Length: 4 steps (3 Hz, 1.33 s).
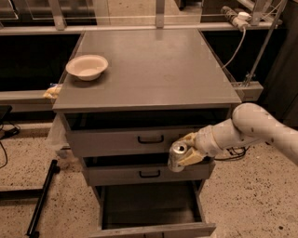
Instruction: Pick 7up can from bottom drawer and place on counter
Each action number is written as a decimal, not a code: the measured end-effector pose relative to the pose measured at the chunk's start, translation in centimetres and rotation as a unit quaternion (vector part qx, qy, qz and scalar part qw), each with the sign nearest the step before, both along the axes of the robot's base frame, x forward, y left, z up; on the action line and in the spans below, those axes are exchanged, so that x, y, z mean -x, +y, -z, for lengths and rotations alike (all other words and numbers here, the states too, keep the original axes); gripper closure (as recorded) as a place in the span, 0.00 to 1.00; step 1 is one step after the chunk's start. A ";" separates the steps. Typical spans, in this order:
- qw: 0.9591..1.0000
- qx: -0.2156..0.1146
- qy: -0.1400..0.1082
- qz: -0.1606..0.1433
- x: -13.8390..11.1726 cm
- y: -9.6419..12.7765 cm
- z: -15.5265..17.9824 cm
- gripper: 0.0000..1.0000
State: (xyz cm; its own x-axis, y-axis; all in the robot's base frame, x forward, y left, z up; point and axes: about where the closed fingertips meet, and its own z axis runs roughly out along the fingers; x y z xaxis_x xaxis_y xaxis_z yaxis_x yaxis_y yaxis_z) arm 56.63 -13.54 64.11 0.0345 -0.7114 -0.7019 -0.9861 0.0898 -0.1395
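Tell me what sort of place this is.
Probably a lab or workshop: a grey metal drawer cabinet, a power strip and cable behind, speckled hard floor. The gripper holds the 7up can before the middle drawer, above the open bottom drawer.

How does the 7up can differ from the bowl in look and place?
The 7up can is narrow, silvery metal; the bowl is wide, pale and open. The can is gripped by the gripper in the air before the middle drawer; the bowl rests free on the counter. Both are round.
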 end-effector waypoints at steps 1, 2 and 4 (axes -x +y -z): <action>1.000 -0.001 0.003 -0.001 0.0 0.1 0.4 1.00; 1.000 0.001 0.000 -0.004 -0.3 0.3 -2.1 1.00; 0.997 0.068 -0.032 -0.006 -1.5 2.3 -22.8 1.00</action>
